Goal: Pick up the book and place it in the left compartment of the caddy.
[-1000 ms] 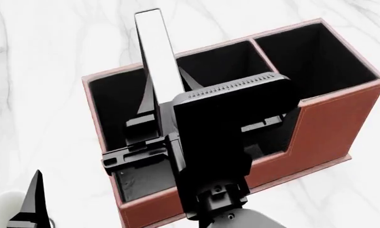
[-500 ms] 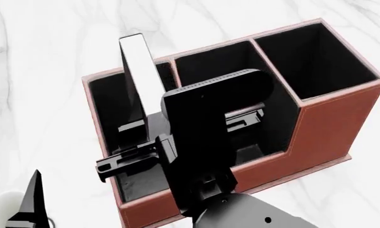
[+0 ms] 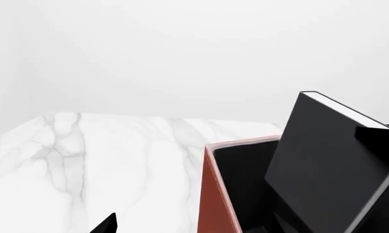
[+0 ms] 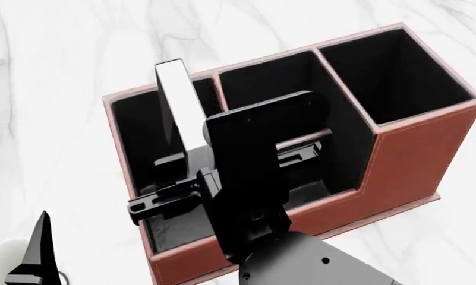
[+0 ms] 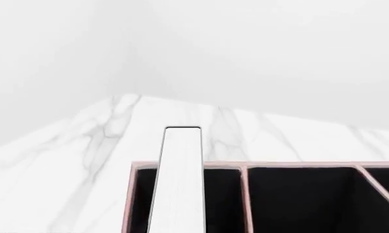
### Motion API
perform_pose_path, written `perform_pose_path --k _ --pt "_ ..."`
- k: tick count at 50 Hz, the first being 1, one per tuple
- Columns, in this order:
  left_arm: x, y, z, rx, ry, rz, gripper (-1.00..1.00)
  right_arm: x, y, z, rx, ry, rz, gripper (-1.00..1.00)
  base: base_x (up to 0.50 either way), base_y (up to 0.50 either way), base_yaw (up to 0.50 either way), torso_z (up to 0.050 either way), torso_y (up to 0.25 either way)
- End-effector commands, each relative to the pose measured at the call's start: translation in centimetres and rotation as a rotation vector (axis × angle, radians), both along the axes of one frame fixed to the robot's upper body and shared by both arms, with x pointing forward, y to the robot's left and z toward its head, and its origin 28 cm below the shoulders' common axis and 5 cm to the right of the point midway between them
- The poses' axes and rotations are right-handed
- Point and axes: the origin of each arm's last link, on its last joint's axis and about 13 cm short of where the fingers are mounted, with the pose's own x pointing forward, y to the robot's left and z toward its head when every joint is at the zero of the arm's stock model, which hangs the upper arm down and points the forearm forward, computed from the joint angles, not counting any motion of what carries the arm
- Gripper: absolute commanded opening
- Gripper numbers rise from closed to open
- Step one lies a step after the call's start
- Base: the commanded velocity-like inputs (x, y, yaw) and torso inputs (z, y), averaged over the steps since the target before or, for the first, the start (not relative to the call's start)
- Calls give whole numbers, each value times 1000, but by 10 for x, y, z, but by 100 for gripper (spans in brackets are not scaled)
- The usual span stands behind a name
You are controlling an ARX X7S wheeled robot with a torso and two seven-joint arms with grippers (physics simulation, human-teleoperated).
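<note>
**Right gripper holds book upright over caddy's left compartment**

Right gripper [image 4: 178, 172] is closed on the book [image 4: 176, 101], clamping its near end; the fingers show as black bars either side of the book at the caddy's front-left. The book stands on edge, white page edge toward the head camera, tilted slightly, and rises up and away from the gripper. Its lower end sits inside the left compartment [image 4: 138, 136] of the caddy [image 4: 412, 160]; its top sticks above the rim. Whether it touches the compartment floor can't be told, since the arm blocks that.

Left gripper [image 4: 35, 255] is low at the head view's left corner, well apart from the caddy, only one dark finger tip visible; how far open it is can't be told.

The left wrist view shows the book's [image 3: 324, 160] black cover side-on, leaning inside the caddy's [image 3: 217, 194] left compartment, which the head view doesn't give. The right wrist view looks straight along the white page edge [image 5: 178, 179], with the book just inside the caddy's [image 5: 246, 167] end section beside the first divider, marble tabletop [image 5: 84, 160] beyond.
</note>
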Motion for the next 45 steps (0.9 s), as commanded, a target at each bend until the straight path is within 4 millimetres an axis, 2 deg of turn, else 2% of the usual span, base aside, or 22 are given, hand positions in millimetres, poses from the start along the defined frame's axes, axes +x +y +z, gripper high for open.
perform_pose_path --k 1,9,45 --pt "0 1 4 -25 -51 3 100 12 -1 4 14 -58 -23 -100 0 0 0 0 0" --pt "0 1 4 -26 -51 4 100 16 0 -4 19 -40 -28 -100 0 0 0 0 3" --pt "0 1 4 -29 -51 3 100 22 1 -15 10 -6 -41 -100 0 0 0 0 1"
